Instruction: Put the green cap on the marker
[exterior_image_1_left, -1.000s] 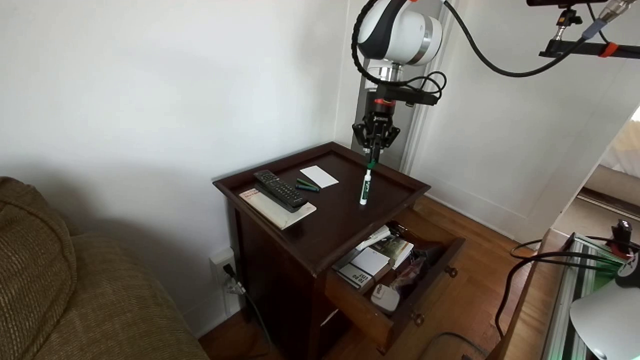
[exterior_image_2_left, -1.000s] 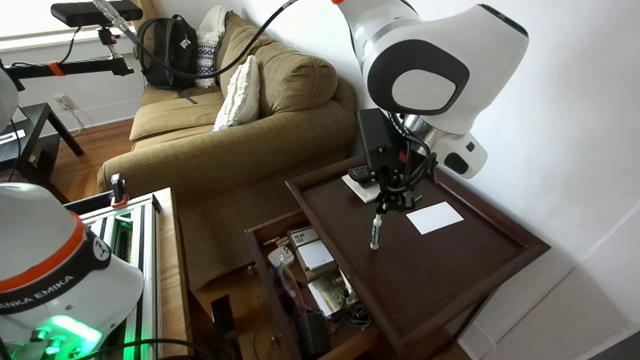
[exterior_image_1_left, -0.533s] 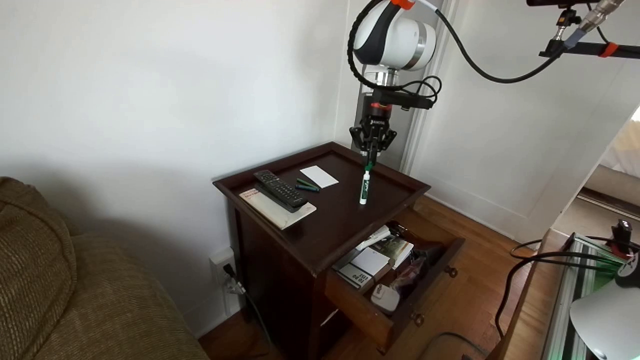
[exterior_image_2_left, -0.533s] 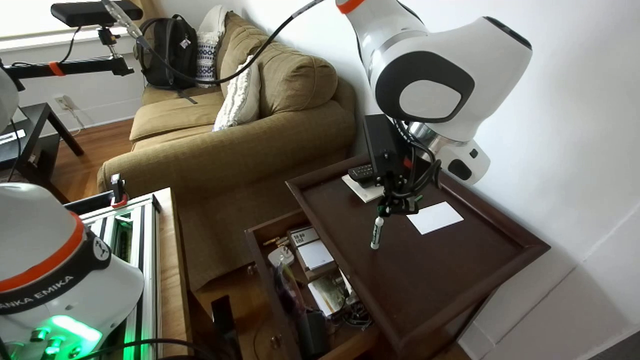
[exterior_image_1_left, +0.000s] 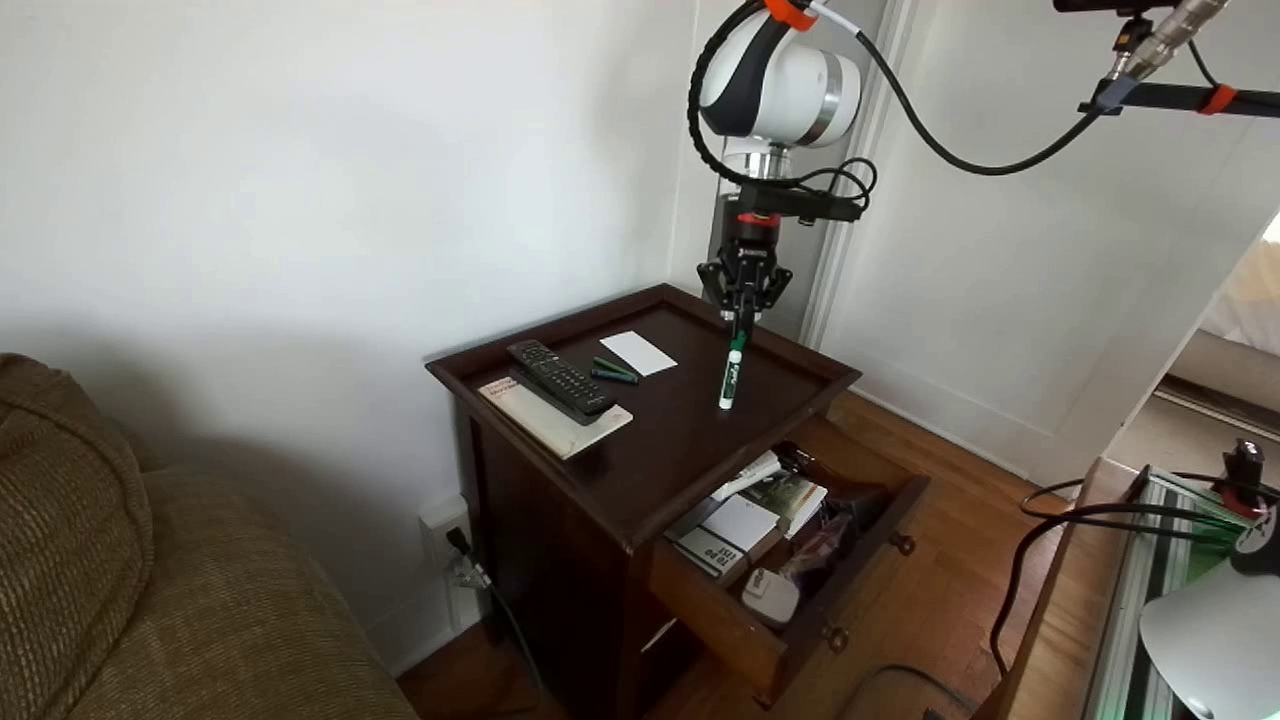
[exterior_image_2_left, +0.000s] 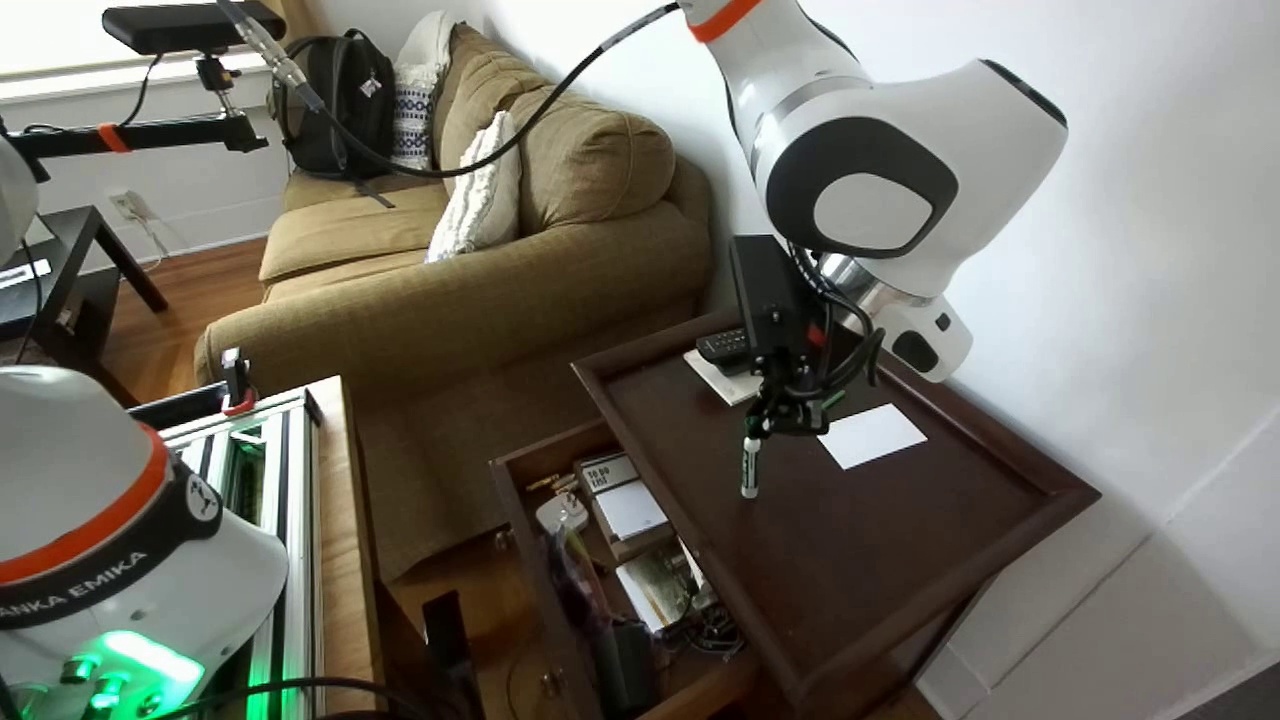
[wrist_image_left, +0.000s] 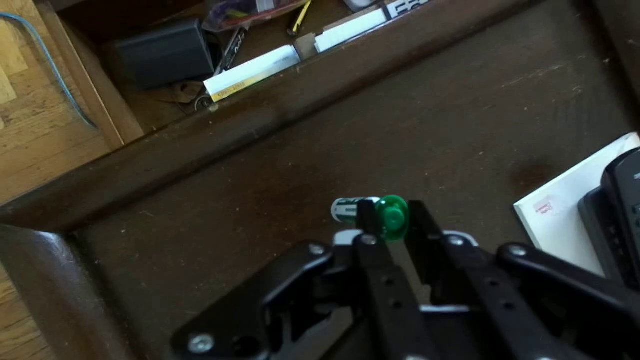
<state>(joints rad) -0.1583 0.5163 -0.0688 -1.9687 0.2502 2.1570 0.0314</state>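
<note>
Slim white-and-green marker (wrist_image_left: 345, 209) stands on dark wooden tabletop (wrist_image_left: 450, 130), foot unmoved. Just right in wrist view: my black two-finger gripper (wrist_image_left: 392, 215) pinches tiny bright-green plastic cap (wrist_image_left: 393, 220) at marker's upper end, lower than a second ago. Seating depth unclear.

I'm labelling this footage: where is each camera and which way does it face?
Exterior view: raised, facing the wall across the cabinet; arm, gripper, some of the base show.
Exterior view: raised, facing the sofa; arm, gripper, much of the base show.
Wrist view: above the gripper, looking down past its fingers at the cap.
Both exterior views share the marker and open drawer.
</note>
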